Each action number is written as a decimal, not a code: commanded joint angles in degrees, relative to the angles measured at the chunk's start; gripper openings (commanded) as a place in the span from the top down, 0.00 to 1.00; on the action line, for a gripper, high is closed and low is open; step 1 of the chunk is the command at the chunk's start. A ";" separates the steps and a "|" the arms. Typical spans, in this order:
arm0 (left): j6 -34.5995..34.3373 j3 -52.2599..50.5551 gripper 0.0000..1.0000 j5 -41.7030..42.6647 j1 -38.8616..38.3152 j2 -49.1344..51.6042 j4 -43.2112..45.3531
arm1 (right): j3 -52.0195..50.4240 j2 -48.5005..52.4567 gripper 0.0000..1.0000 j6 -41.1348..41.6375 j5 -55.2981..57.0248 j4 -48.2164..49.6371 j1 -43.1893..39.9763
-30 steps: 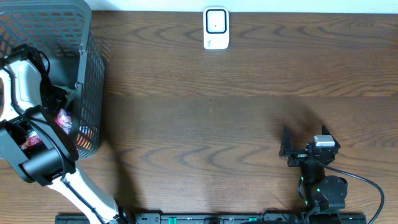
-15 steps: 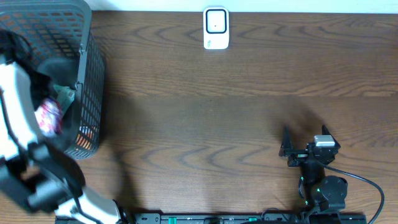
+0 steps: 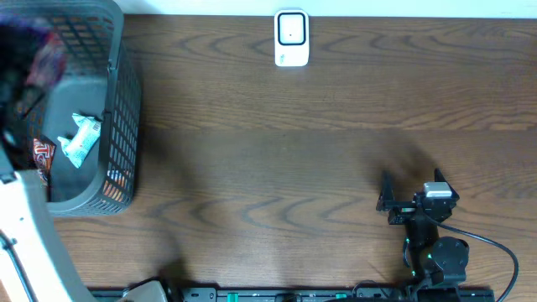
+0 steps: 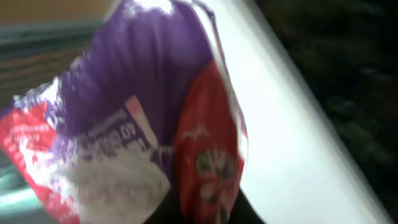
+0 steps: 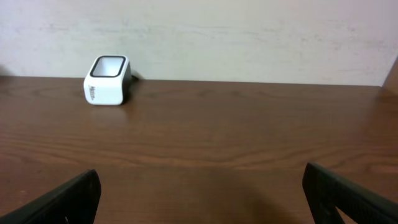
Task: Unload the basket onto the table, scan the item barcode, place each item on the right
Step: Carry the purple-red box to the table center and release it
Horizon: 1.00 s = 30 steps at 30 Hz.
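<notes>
Currently pickup step: snack packet (image 4: pixel 155 118) clenched in left hand (image 3: pixel 32 60) above basket (image 3: pixel 117 101); right hand (image 3: pixel 383 193) idle, open. Next, likely: carry to scanner (image 3: pixel 291 38) right of basket, barcode toward window.

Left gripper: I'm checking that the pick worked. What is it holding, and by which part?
A purple and red snack packet. Motion blur hides the fingers, so it cannot be told which part of the packet is pinched.

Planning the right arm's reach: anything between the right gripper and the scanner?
Nothing. Only bare table lies between the right gripper and the scanner. Both the overhead and right wrist views show it.
</notes>
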 commanded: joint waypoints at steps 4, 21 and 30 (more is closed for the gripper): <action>14.75 0.52 0.93 10.14 -17.86 -3.28 4.02 | -0.13 -0.31 0.01 0.39 -0.09 -0.17 -0.94; 23.93 0.35 0.92 -10.32 -55.08 24.74 -5.88 | -0.13 -0.31 0.01 0.39 -0.09 -0.17 -0.94; 21.18 0.35 0.72 -9.97 -61.22 39.95 -3.61 | -0.13 -0.31 0.01 0.39 -0.09 -0.17 -0.94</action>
